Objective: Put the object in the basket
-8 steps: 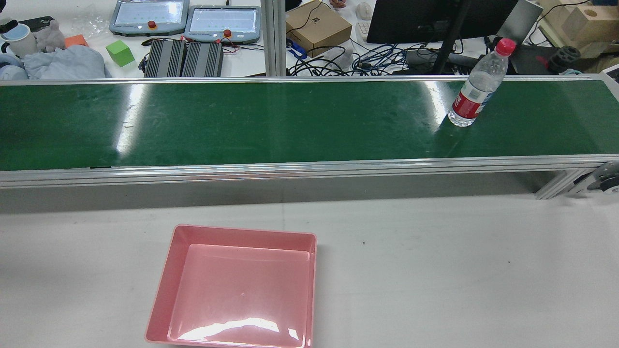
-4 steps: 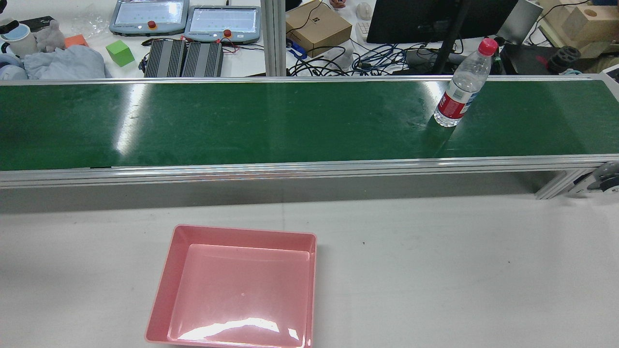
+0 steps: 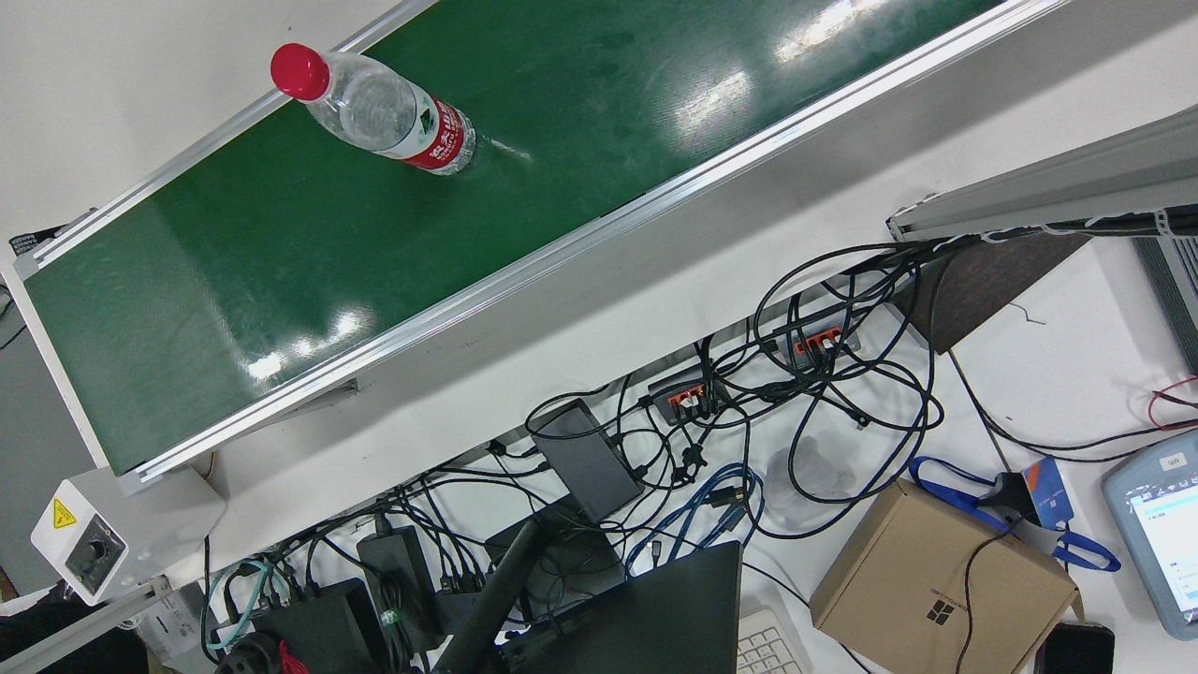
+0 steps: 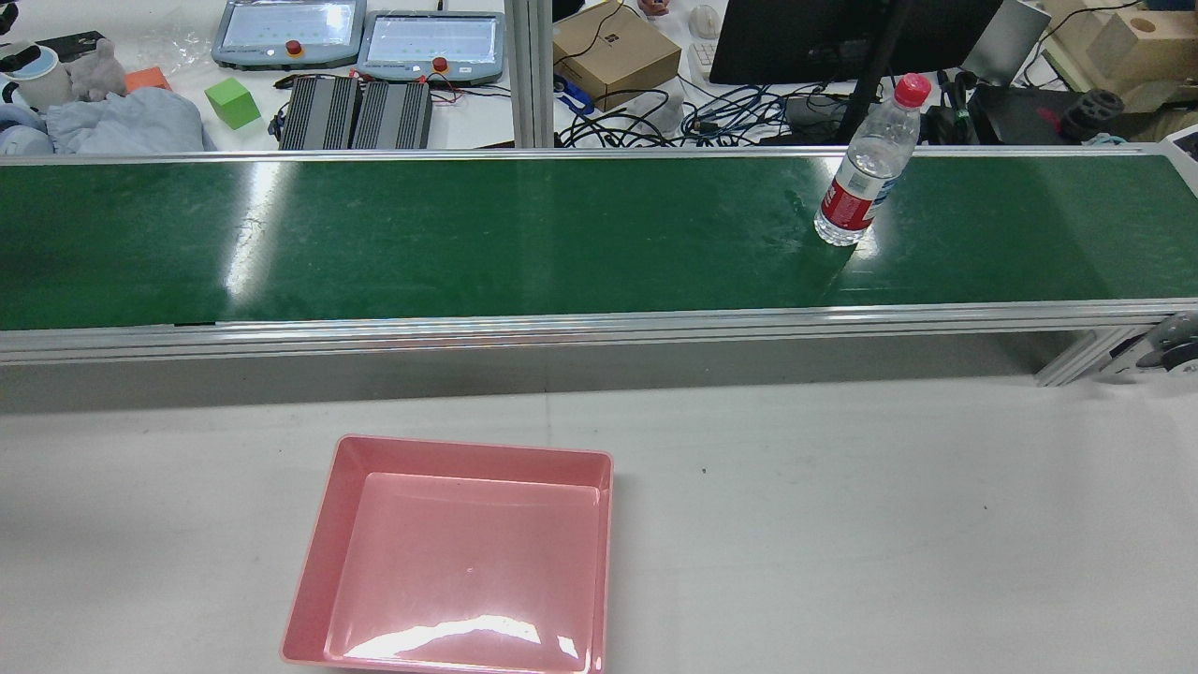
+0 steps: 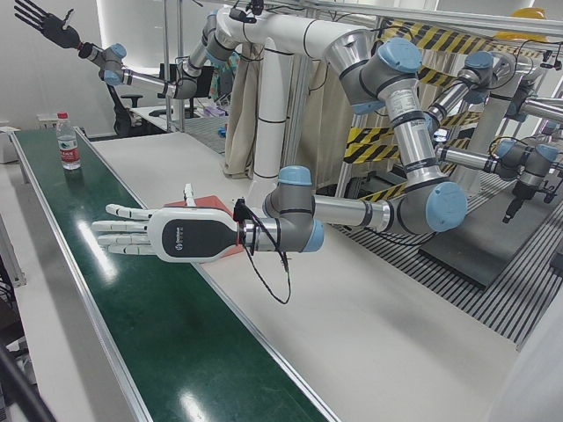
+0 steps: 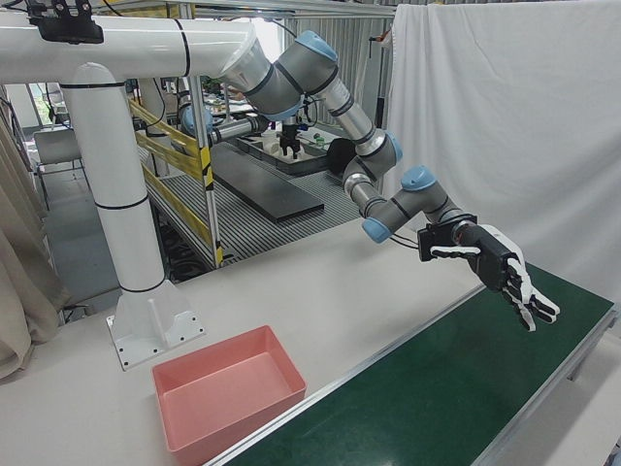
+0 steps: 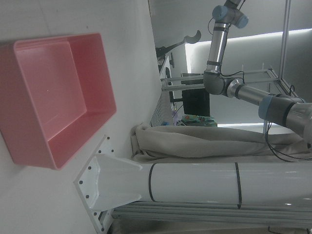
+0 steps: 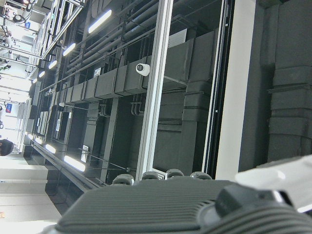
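A clear water bottle (image 4: 859,183) with a red cap and red label stands upright on the green conveyor belt (image 4: 524,234), toward its right end; it also shows in the front view (image 3: 393,117) and far off in the left-front view (image 5: 67,142). The pink basket (image 4: 468,447) sits empty on the white table before the belt. My left hand (image 5: 167,237) hovers flat over the belt beside the basket (image 6: 233,422), open with fingers spread and holding nothing (image 6: 505,272). My right hand (image 5: 53,26) is raised high above the bottle's end of the belt, open and empty.
Beyond the belt lies a cluttered bench with a cardboard box (image 4: 613,51), cables, a monitor and two teach pendants (image 4: 430,42). A white pedestal (image 6: 126,223) stands behind the basket. The belt's control box (image 3: 89,543) sits at its right end.
The bottle has travelled leftward along the belt in the rear view, still upright. The basket has not moved.
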`<state>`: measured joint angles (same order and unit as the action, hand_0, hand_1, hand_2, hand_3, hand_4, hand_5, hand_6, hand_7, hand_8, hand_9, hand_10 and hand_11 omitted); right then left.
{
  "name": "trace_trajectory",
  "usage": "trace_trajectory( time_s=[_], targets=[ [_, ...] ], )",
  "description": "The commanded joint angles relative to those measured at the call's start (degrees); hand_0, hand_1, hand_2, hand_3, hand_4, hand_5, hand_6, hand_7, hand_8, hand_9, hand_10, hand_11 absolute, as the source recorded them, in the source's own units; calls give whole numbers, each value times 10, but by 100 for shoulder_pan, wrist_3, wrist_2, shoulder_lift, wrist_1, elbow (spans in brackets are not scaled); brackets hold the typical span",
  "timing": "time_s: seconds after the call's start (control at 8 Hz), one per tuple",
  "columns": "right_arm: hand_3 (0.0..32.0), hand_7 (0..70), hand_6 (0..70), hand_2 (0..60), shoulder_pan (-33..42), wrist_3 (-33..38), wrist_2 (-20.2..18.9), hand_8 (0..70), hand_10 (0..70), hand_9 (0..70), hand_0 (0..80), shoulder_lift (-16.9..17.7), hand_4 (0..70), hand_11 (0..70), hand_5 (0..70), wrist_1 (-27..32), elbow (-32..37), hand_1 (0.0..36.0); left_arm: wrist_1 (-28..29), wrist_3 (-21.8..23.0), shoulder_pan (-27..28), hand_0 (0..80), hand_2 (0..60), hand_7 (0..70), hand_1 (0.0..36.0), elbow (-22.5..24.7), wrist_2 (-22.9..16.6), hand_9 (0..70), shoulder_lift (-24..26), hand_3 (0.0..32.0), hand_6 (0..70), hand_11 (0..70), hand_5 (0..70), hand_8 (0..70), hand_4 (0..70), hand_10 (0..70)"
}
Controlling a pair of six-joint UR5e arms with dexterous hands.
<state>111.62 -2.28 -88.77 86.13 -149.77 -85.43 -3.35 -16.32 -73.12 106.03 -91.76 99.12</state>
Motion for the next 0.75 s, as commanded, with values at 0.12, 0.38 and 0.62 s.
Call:
trace_trajectory(
  time_s=[0.12, 0.38, 0.62],
  targets=[
    [0, 0, 0, 0, 0, 0, 0, 0, 0, 0, 0, 0, 0, 0, 0, 0, 0, 0, 19, 32, 0, 490, 10, 19, 121, 14, 0, 13, -7, 0, 36, 109, 181, 29, 130, 66],
    [0, 0, 0, 0, -8, 0, 0, 0, 0, 0, 0, 0, 0, 0, 0, 0, 0, 0, 19, 33, 8, 494, 0, 20, 124, 15, 0, 12, 2, 0, 37, 110, 180, 29, 131, 66],
    [0, 0, 0, 0, 0, 0, 0, 0, 0, 0, 0, 0, 0, 0, 0, 0, 0, 0, 19, 33, 8, 494, 4, 19, 125, 15, 0, 13, 2, 0, 36, 109, 180, 30, 127, 66]
  ],
)
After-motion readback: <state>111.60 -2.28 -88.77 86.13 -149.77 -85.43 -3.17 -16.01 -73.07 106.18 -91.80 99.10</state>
